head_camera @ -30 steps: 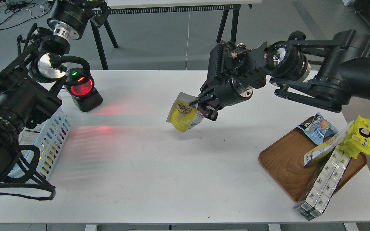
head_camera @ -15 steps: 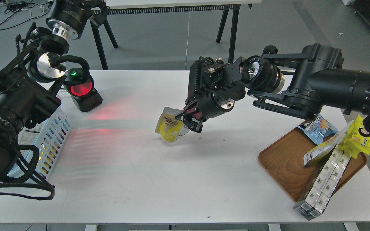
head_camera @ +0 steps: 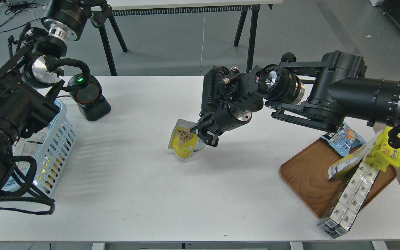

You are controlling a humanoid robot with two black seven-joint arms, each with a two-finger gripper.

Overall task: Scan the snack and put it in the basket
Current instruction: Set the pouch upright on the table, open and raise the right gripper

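The snack (head_camera: 183, 141), a yellow and white pouch with a round picture of brown balls, hangs tilted at the table's middle. Its lower edge is at or just above the tabletop. My right gripper (head_camera: 204, 133) is shut on the pouch's upper right edge. The light blue slotted basket (head_camera: 57, 136) stands at the left table edge, partly behind my left arm. My left arm rises along the left side. Its far end (head_camera: 96, 7) is at the top edge, dark and cut off, so its fingers cannot be told apart.
A black scanner (head_camera: 89, 98) with a green light stands at the back left, next to the basket. A brown wooden tray (head_camera: 307, 173) at the right holds a light blue snack bag (head_camera: 344, 137), a bright yellow packet (head_camera: 387, 149) and white boxes (head_camera: 351, 194).
My right gripper has carried the pouch left and down towards the table. The scanner's red glow and its red light on the table have gone out. My left arm has shifted slightly left.
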